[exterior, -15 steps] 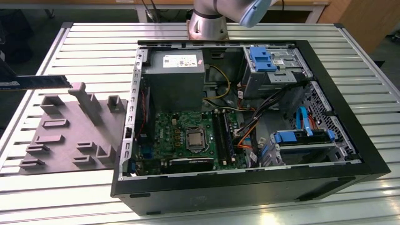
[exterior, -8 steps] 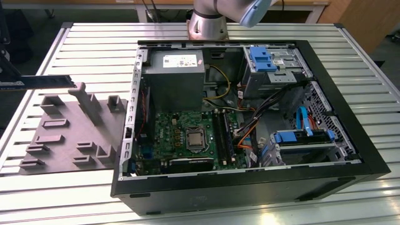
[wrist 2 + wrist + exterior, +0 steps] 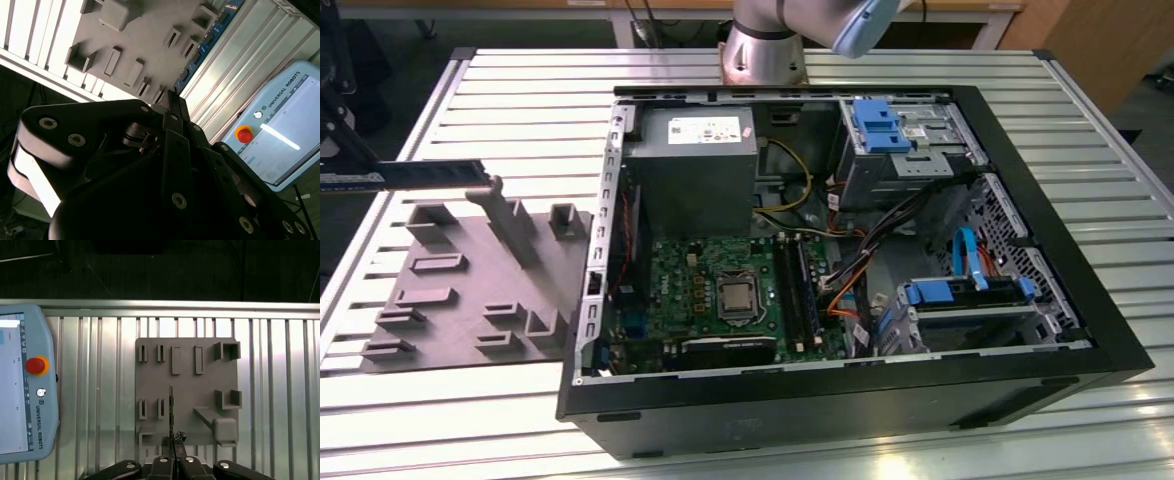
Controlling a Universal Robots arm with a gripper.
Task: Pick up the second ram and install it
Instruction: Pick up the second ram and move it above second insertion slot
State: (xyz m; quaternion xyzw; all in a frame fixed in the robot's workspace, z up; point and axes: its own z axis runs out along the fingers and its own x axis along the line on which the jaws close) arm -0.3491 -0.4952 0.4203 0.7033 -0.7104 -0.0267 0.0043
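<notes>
The second ram (image 3: 420, 174) is a slim dark stick held level in the air above the grey moulded tray (image 3: 460, 300), at the exterior view's left. My gripper (image 3: 339, 170) is shut on its end at the picture's edge. In the first wrist view the ram (image 3: 171, 407) shows edge-on between the fingertips of the gripper (image 3: 173, 440), over the tray (image 3: 200, 390). The second wrist view shows its blue-green board (image 3: 207, 45) reaching out from the gripper (image 3: 172, 102) past the tray (image 3: 150, 30).
The open computer case (image 3: 1067, 330) lies to the exterior view's right of the tray. Its motherboard (image 3: 707, 280) has long black slots (image 3: 798, 285) beside bundled cables (image 3: 854, 270). A teach pendant (image 3: 22, 390) lies on the slatted table (image 3: 520, 90) beside the tray.
</notes>
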